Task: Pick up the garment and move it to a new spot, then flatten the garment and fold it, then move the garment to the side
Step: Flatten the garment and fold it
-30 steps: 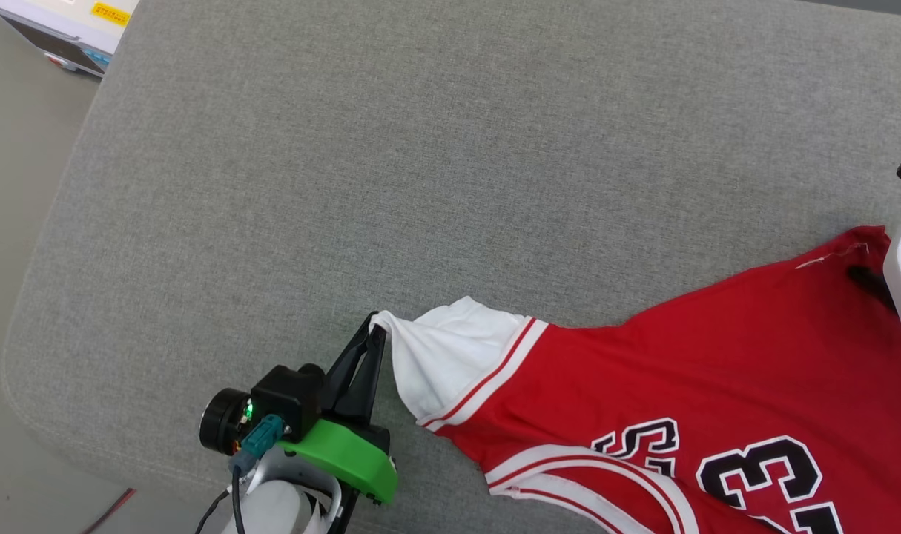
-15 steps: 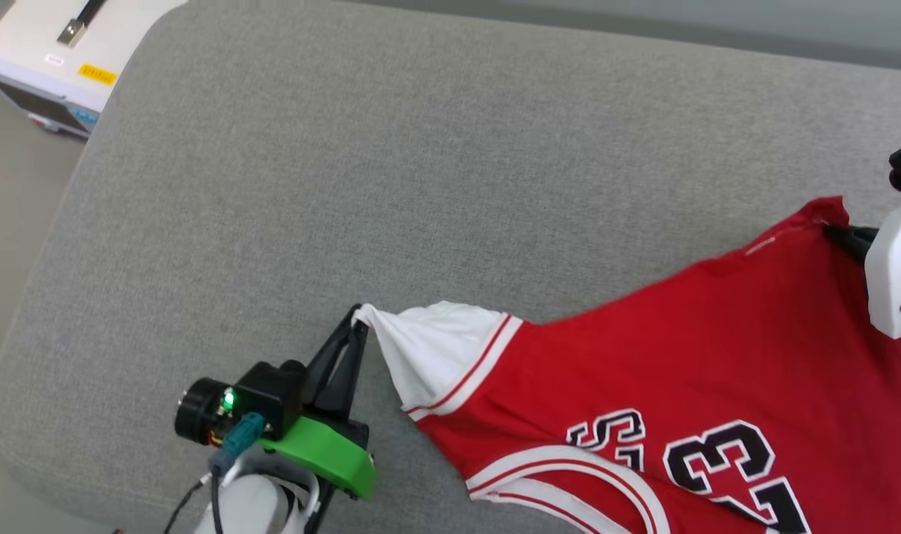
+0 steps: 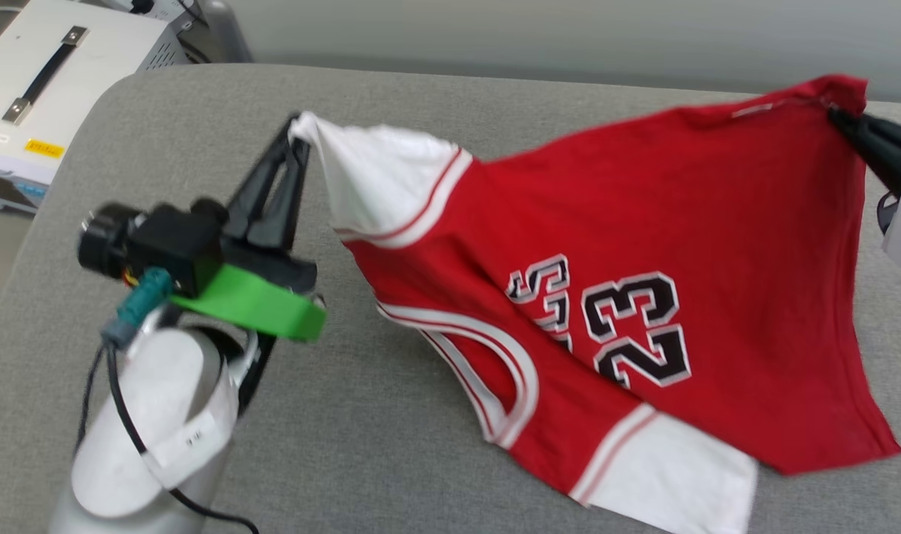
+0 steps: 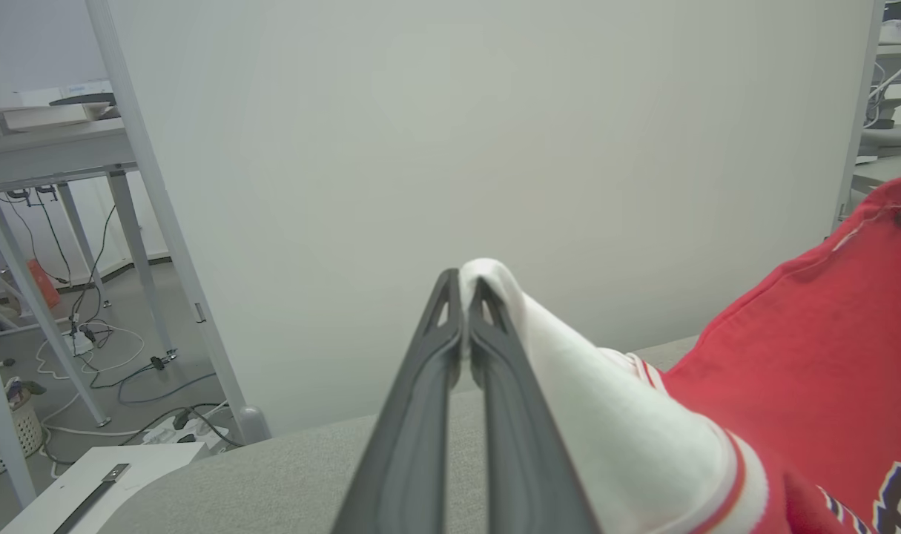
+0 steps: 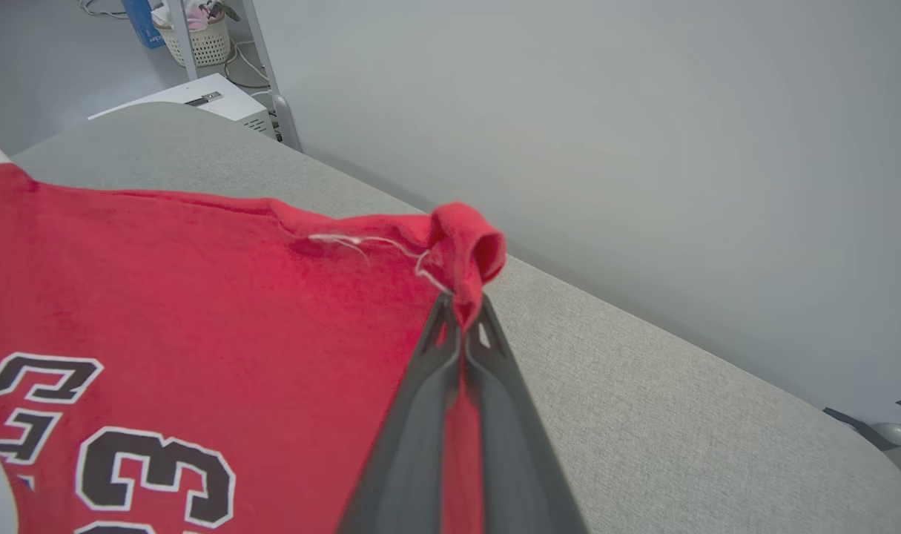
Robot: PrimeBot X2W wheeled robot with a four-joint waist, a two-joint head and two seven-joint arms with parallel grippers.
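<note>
**Pinched at two corners**

The left gripper [image 3: 299, 127] is clamped on a white sleeve tip and the right gripper [image 3: 834, 113] on a red hem corner. The garment [image 3: 643, 222] hangs stretched between them, its lower sleeve on the grey cushion [image 3: 391, 430]. The right wrist view adds a loose white thread [image 5: 361, 241] beside the pinch.

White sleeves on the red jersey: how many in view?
2. One white sleeve is pinched in the left gripper, upper left in head view; the other sleeve is loose at the bottom.
</note>
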